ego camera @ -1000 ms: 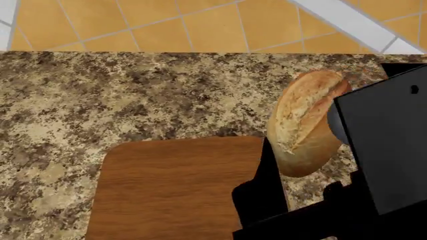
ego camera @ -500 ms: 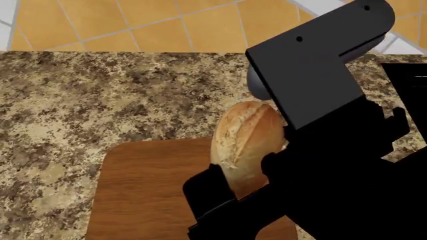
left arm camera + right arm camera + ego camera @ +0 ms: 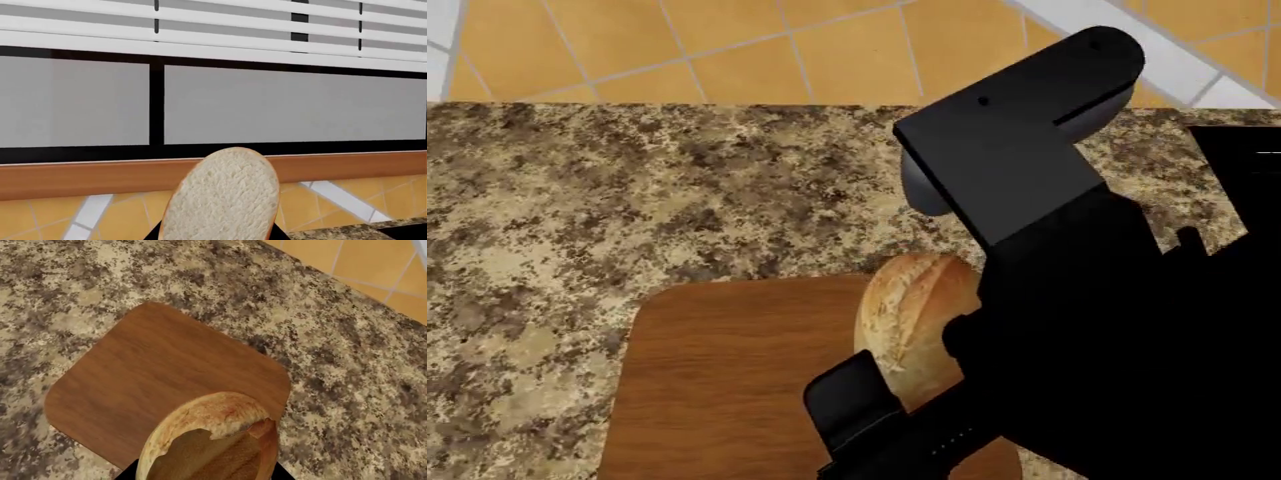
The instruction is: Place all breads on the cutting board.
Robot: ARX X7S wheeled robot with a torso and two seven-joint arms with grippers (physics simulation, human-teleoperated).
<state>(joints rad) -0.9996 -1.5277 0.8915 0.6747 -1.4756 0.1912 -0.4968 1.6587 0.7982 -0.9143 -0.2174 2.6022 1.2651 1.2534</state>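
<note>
The golden-brown oval loaf (image 3: 914,315) hangs over the right part of the reddish-brown cutting board (image 3: 734,380), with my right gripper (image 3: 203,472) shut on it. One black finger (image 3: 854,400) shows beside the loaf; the arm hides the other. From the right wrist, the loaf (image 3: 213,435) is above the board (image 3: 147,365), near its edge. My left gripper (image 3: 217,235) is shut on the cut chunk of bread (image 3: 223,195), white crumb face toward the camera, raised in front of a window. The left gripper is outside the head view.
A speckled granite countertop (image 3: 627,200) surrounds the board. Orange tiles (image 3: 694,50) lie beyond its far edge. A black object (image 3: 1241,150) sits at the counter's right edge. My black right arm (image 3: 1068,250) covers the right side of the head view.
My right arm has carried the loaf leftward from over the bare counter to over the board's right part, then lower toward it.
</note>
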